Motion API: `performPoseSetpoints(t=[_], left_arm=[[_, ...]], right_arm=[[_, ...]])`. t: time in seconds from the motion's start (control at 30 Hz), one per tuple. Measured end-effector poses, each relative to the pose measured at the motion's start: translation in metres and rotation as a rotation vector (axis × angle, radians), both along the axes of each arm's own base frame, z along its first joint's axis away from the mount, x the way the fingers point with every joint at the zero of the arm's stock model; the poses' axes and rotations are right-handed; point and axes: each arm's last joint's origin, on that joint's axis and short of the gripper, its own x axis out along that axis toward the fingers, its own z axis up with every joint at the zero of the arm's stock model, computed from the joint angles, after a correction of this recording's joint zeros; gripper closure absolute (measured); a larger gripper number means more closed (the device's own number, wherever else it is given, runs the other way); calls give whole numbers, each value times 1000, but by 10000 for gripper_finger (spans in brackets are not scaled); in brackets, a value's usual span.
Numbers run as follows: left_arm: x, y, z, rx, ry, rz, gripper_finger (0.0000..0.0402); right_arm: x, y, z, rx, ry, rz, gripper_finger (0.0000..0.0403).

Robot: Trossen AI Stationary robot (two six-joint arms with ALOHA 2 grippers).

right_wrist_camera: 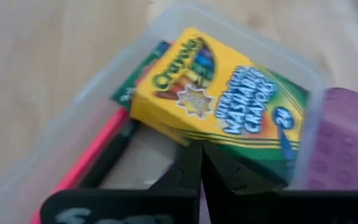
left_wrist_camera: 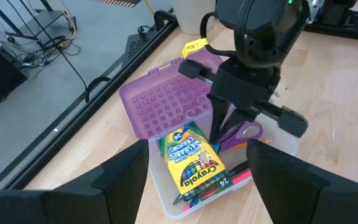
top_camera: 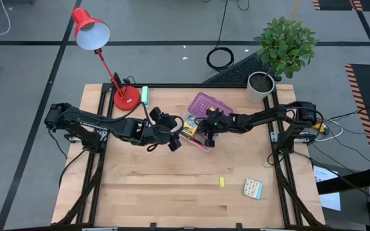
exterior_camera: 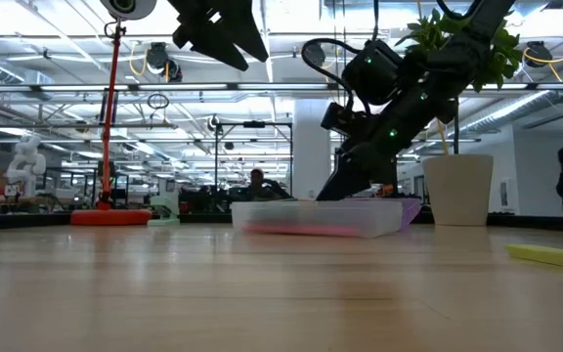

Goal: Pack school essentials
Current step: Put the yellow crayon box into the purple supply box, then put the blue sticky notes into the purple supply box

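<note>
A: What's in the clear case (left_wrist_camera: 166,202)?

B: One Crayola crayon box (left_wrist_camera: 191,163), one pink pencil (left_wrist_camera: 229,182) with a black one beside it, and one pair of purple-handled scissors (left_wrist_camera: 240,133). The purple lid (left_wrist_camera: 166,102) lies open on the far side.

A: And the grippers?

B: Two. The right gripper (left_wrist_camera: 219,134) is down inside the case next to the crayon box, its fingers closed together at the scissors; whether they actually pinch them I cannot tell. The left gripper (top_camera: 173,142) hangs above the worktop (top_camera: 172,186) just left of the case, fingers apart, holding nothing.

A: Anything still outside the case?

B: Two things on the near right of the worktop: one small yellow eraser (top_camera: 222,182) and one small patterned pack (top_camera: 252,188), near each other but apart.

A: The rest?

B: A pale wooden worktop with one red desk lamp (top_camera: 101,45) at far left, one mint-green block (top_camera: 144,95) beside its base, one potted plant (top_camera: 281,48) at far right. Behind, a bright hall; one person (exterior_camera: 257,181) shows far off, another at the right edge.
</note>
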Motion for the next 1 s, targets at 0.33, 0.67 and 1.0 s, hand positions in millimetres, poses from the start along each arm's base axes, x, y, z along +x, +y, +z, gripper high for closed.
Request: performPoseSetpoints(t=[0.33,0.67,1.0], left_arm=[[0,0,0,-1,-6,0,128],[1,-2,0,-18,8,-54,128],[9,-38,17,-111,-197,-269,128]], right_arm=[[1,0,5,-49,-24,-18,403],[-34,49,52,111,57,-6,403],[-78,135,72,244,131,-65,403]])
